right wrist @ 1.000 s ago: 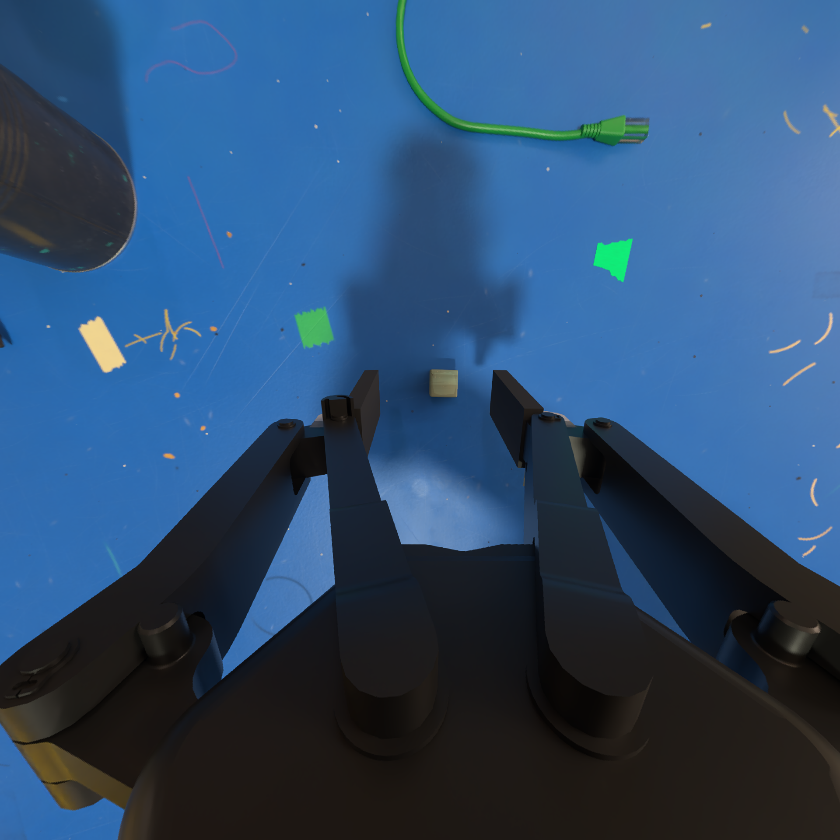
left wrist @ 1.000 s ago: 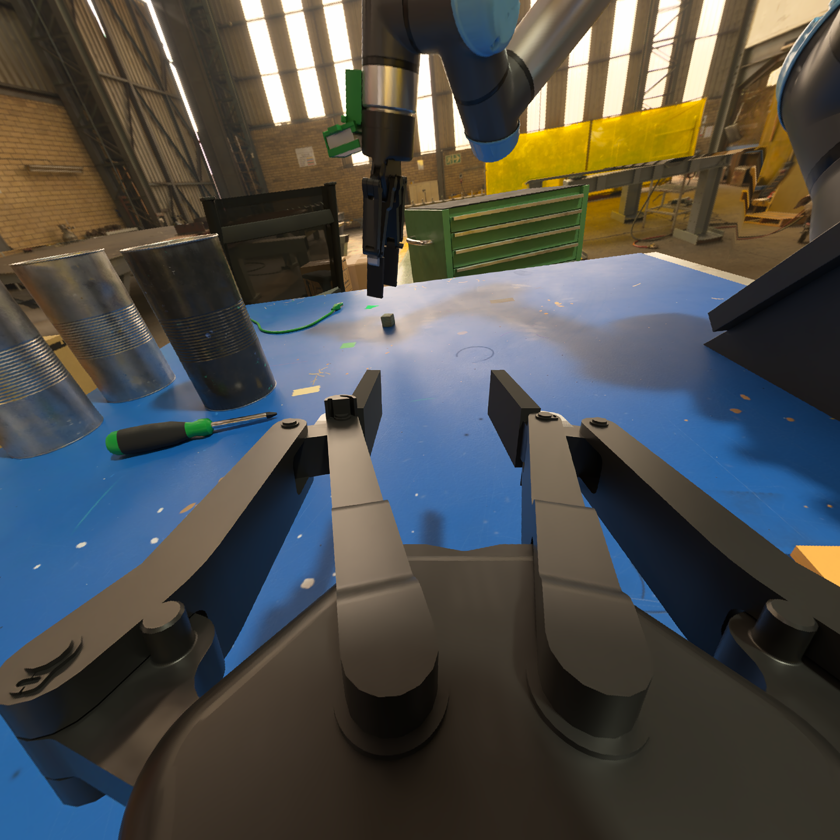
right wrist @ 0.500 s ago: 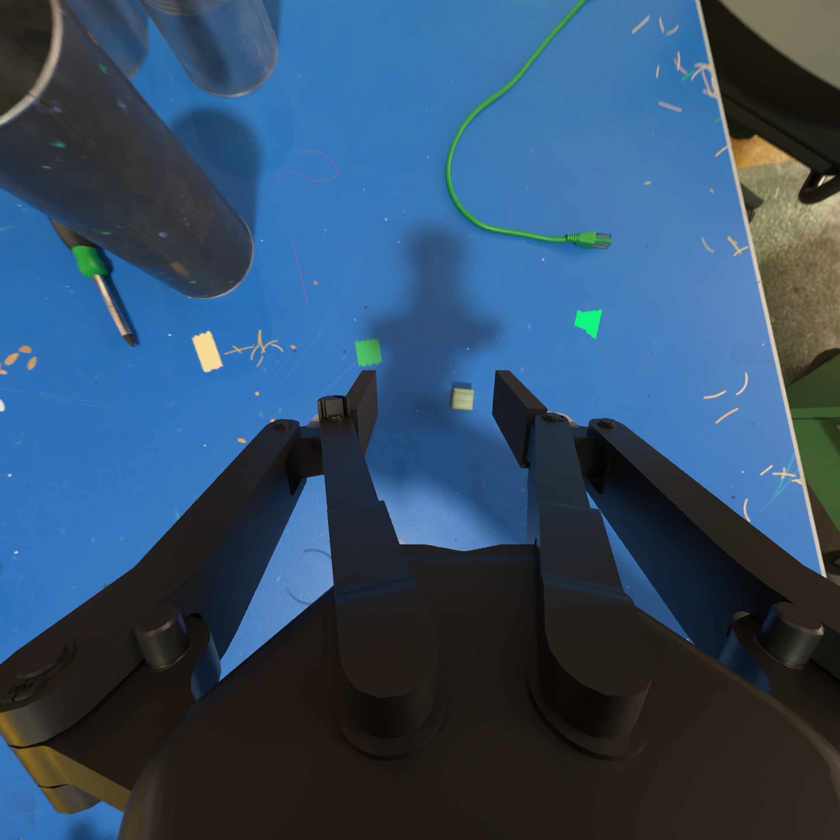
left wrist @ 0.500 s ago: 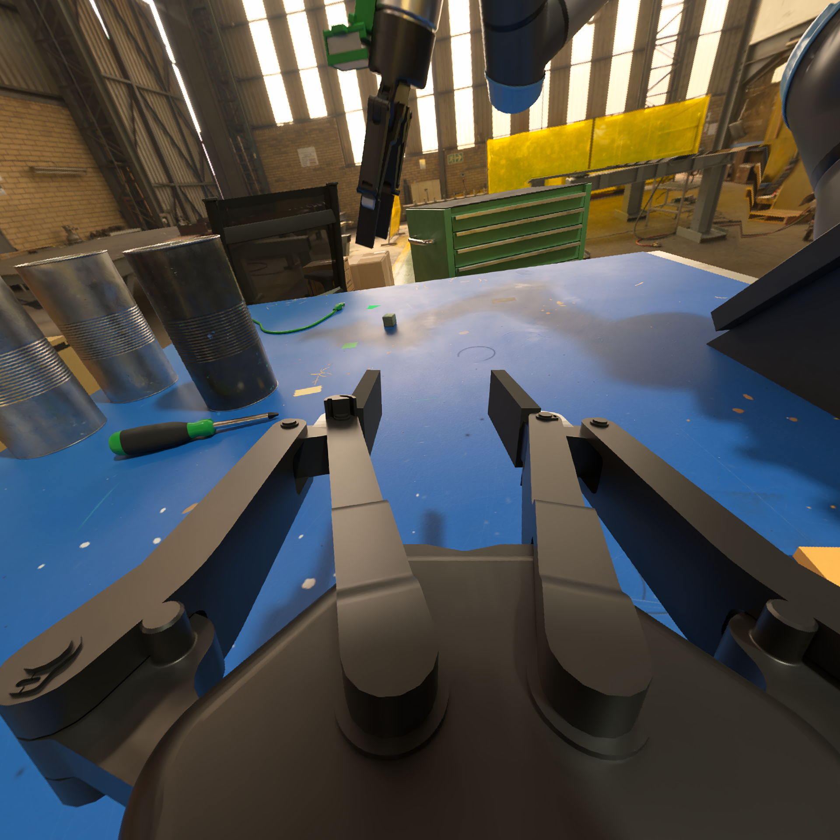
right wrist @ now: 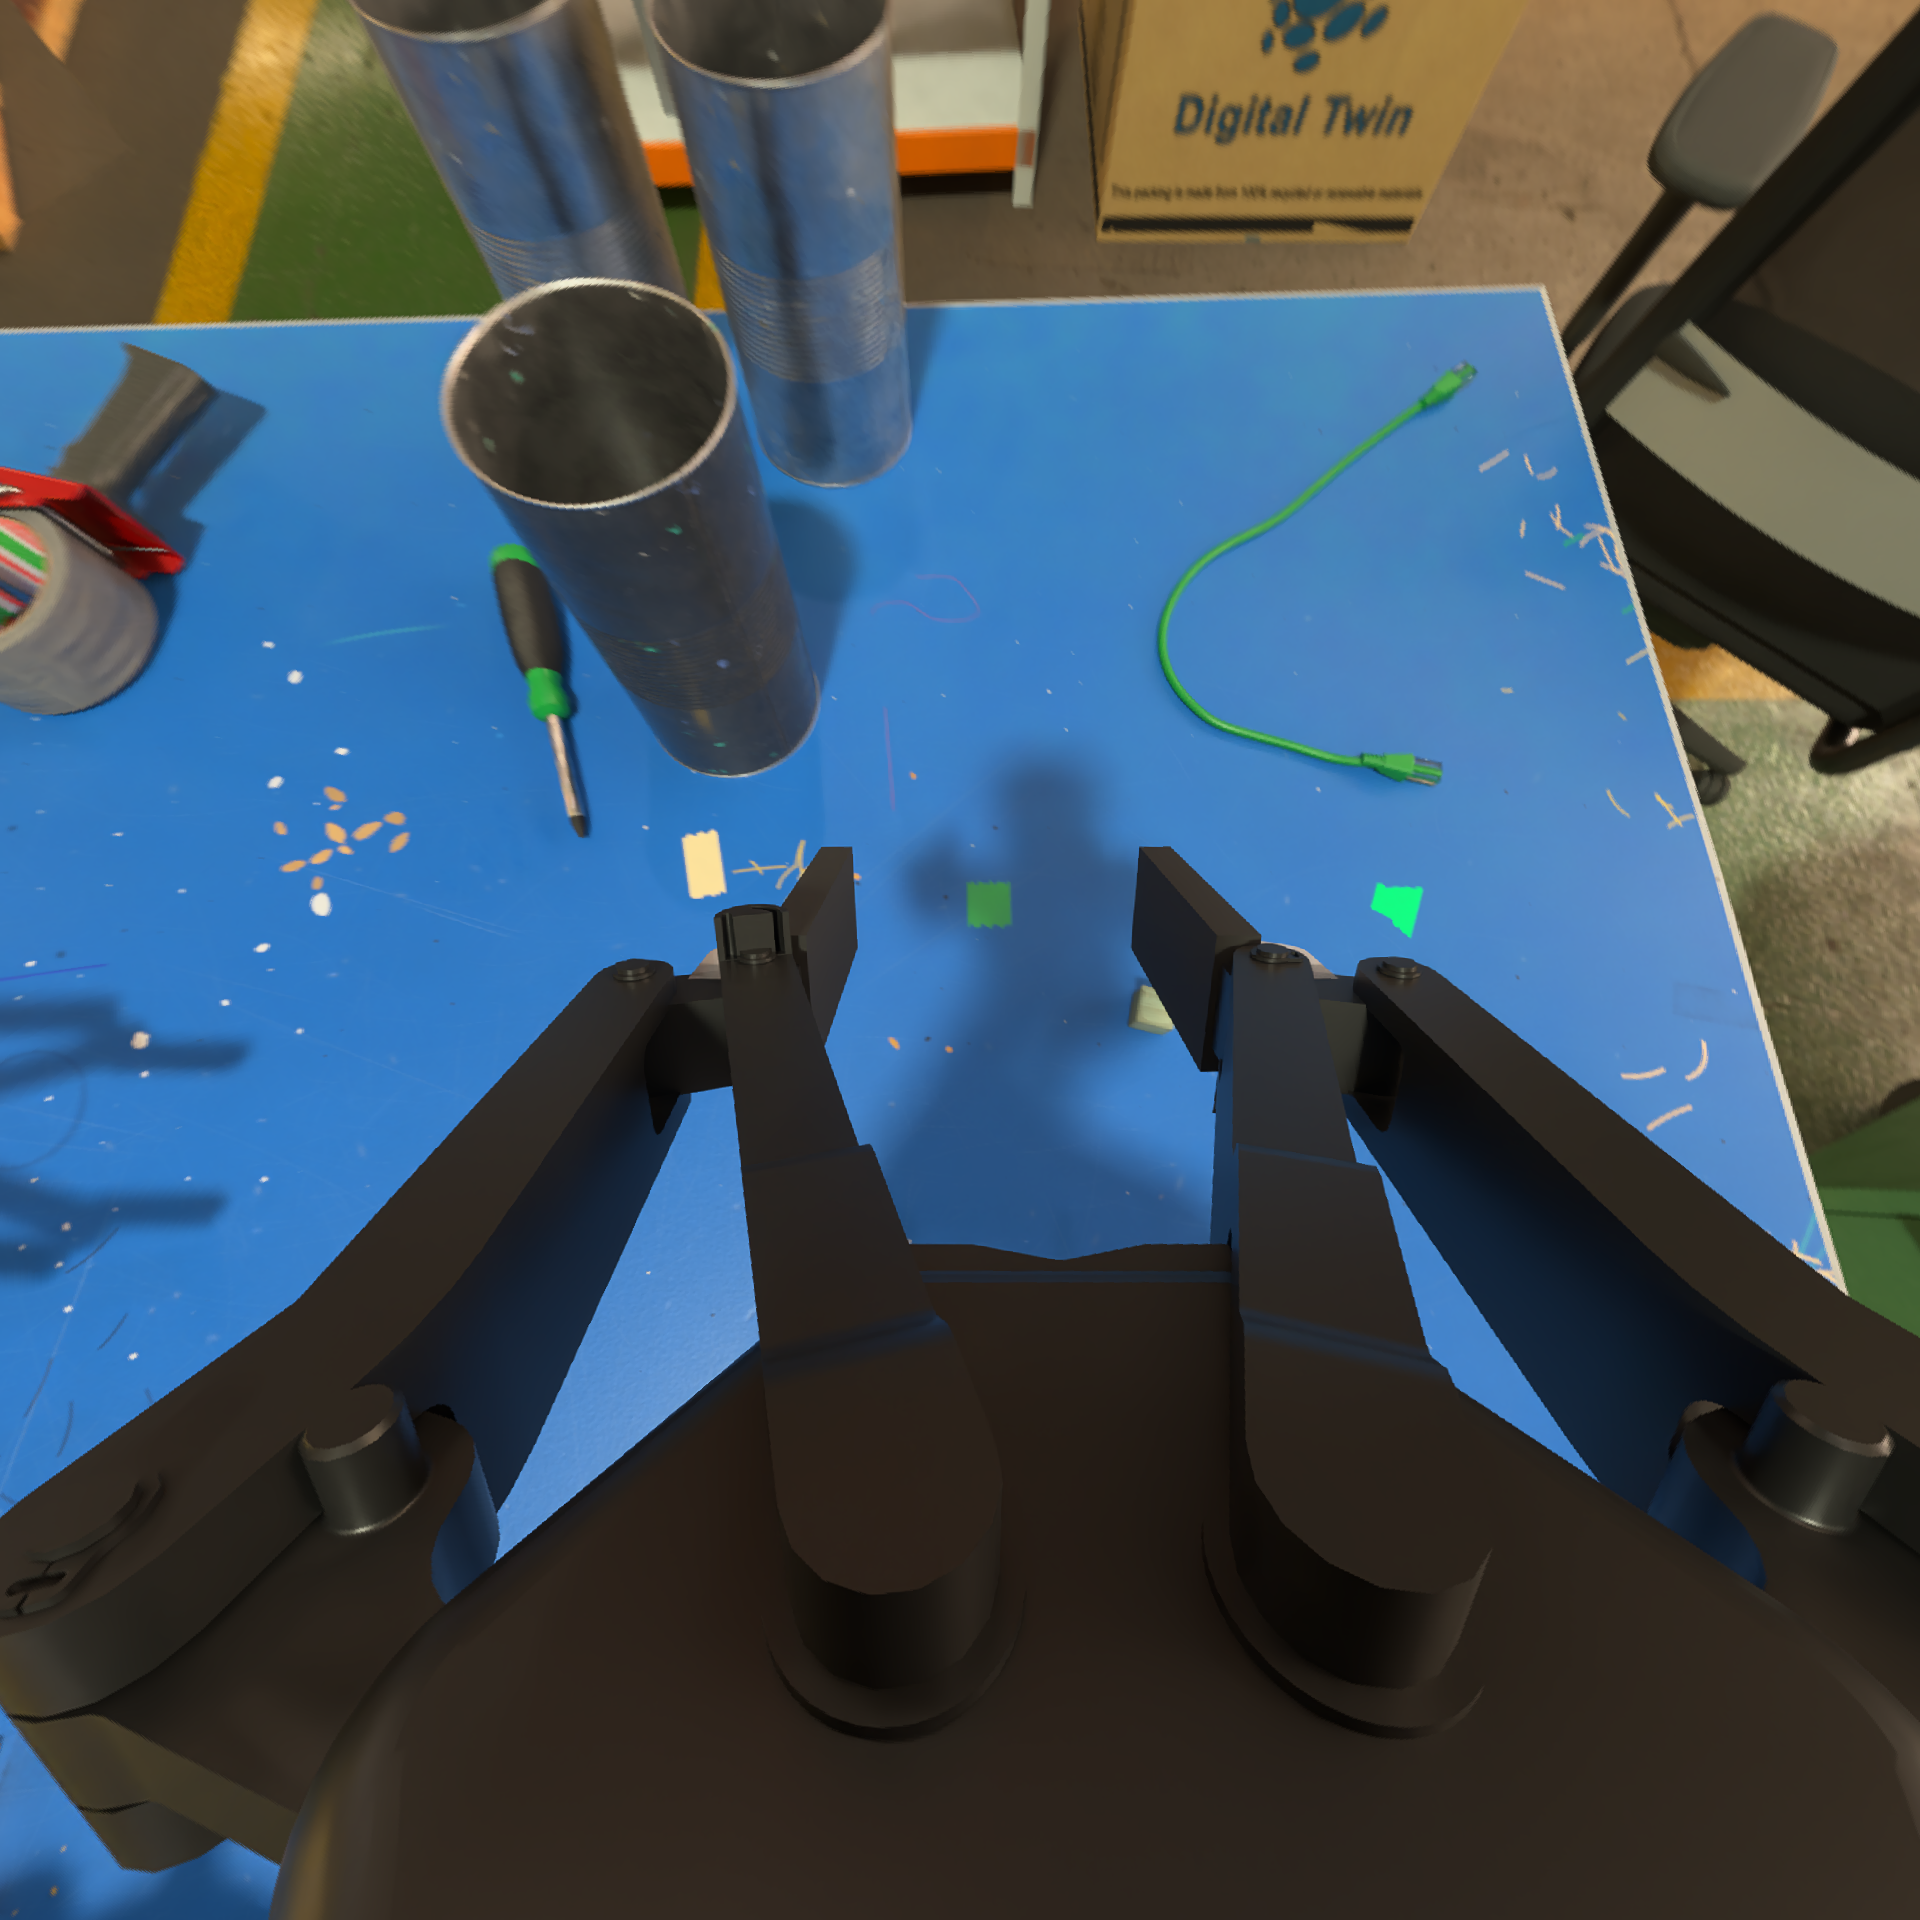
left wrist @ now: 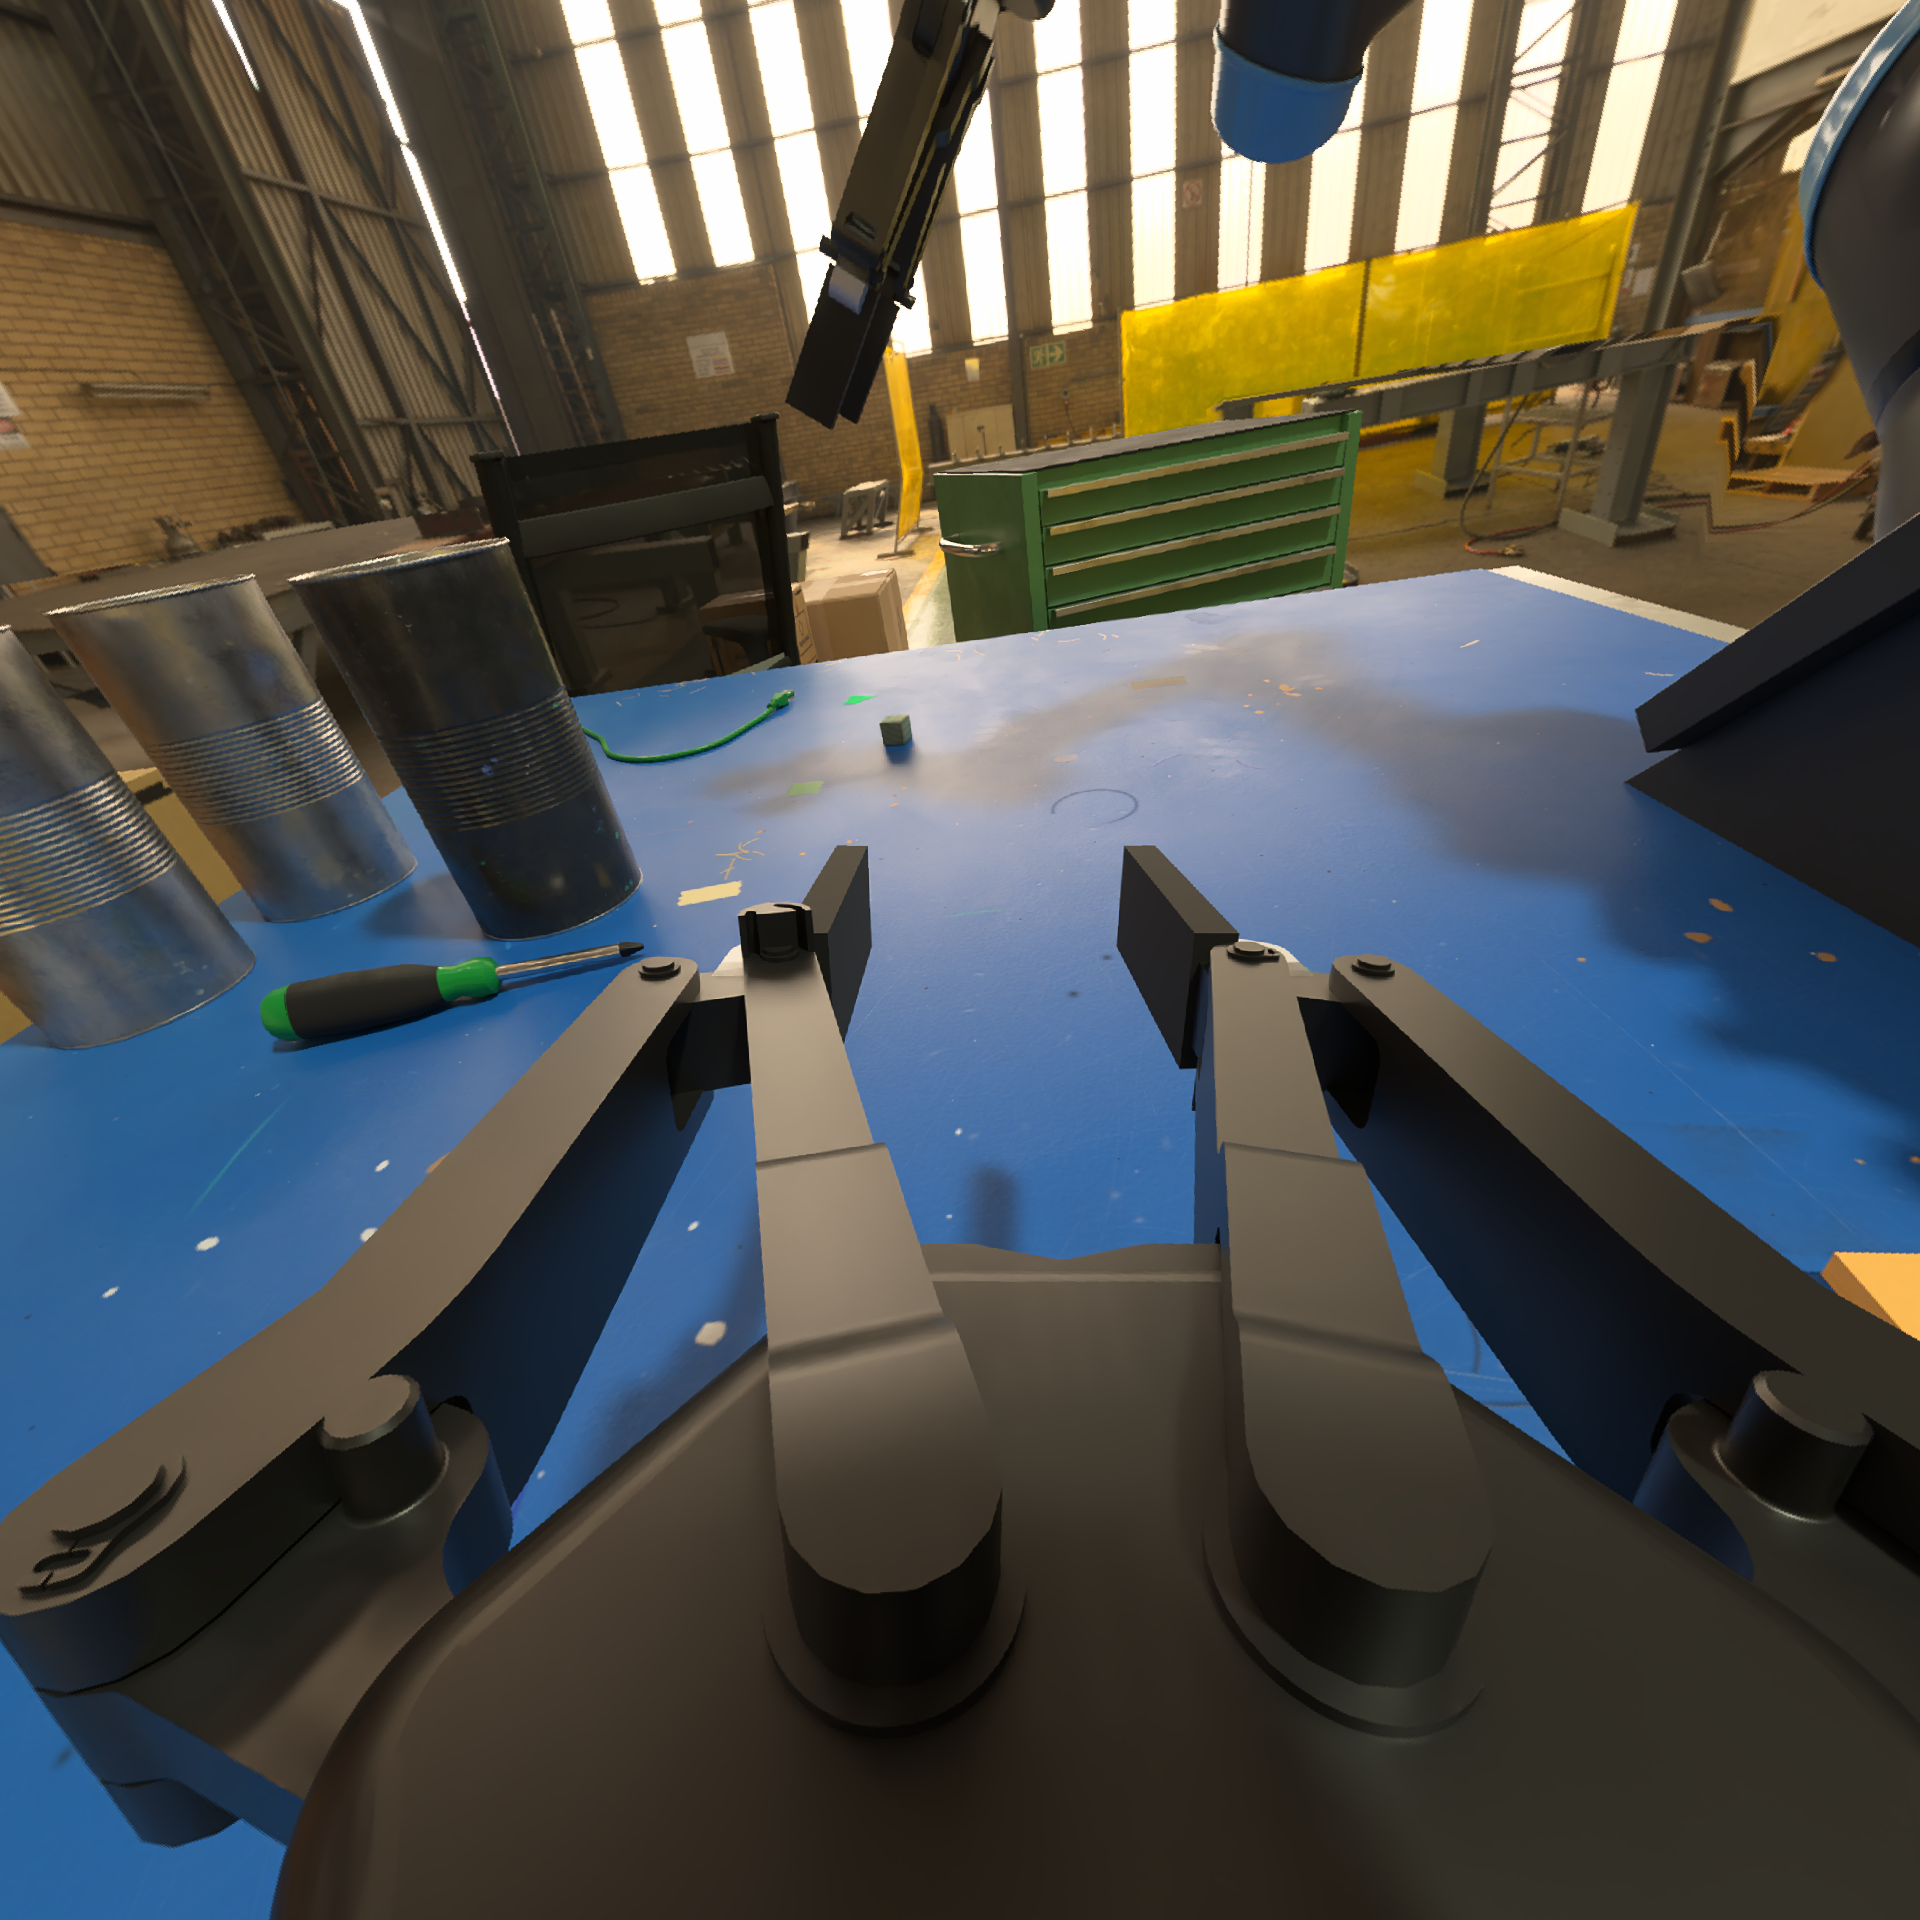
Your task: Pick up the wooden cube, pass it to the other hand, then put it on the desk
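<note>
The small wooden cube [left wrist: 896, 729] lies on the blue desk [left wrist: 1039, 1039], far ahead of my left gripper [left wrist: 992, 914], which is open and empty low over the desk. In the right wrist view the cube [right wrist: 1148, 1010] shows partly hidden behind my right finger pad, far below on the desk [right wrist: 312, 1039]. My right gripper [right wrist: 992, 914] is open and empty, high above the desk. It also shows in the left wrist view [left wrist: 847, 353], tilted, well above the cube.
Several steel cylinders [right wrist: 634, 530] [left wrist: 468, 738] stand at one side of the desk, with a green-handled screwdriver [right wrist: 540, 665] [left wrist: 416, 992] beside them. A green cable [right wrist: 1278, 623], a tape dispenser [right wrist: 62, 592] and green paper scraps [right wrist: 987, 904] lie on the desk. A dark block [left wrist: 1808, 758] stands at the right.
My right gripper has risen high above the cube and tilted, staying open and empty. The cube has stayed on the desk. My left gripper has not moved.
</note>
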Motion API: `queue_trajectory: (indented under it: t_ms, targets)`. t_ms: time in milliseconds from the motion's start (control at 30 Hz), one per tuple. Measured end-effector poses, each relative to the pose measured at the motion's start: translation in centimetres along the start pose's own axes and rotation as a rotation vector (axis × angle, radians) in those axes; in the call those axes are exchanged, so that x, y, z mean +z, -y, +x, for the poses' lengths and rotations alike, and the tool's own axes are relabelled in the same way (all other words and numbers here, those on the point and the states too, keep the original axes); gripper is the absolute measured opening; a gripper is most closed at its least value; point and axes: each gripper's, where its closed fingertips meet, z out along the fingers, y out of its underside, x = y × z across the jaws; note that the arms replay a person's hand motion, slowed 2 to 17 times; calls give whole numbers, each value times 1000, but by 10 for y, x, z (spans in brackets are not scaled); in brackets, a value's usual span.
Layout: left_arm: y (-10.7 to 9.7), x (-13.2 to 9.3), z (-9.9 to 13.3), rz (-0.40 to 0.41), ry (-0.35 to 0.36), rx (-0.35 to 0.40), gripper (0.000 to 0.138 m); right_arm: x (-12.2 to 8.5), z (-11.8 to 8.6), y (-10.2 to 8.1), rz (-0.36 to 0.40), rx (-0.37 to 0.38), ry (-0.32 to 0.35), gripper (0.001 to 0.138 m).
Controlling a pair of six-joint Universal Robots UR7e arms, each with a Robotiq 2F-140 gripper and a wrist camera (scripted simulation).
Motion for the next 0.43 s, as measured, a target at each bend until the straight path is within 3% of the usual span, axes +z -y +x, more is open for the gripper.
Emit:
queue_trajectory:
  t_ms: [433]
  targets:
    - [2,0,-1,5,9,1,64,-32,-73,3,208,-100,146,76]
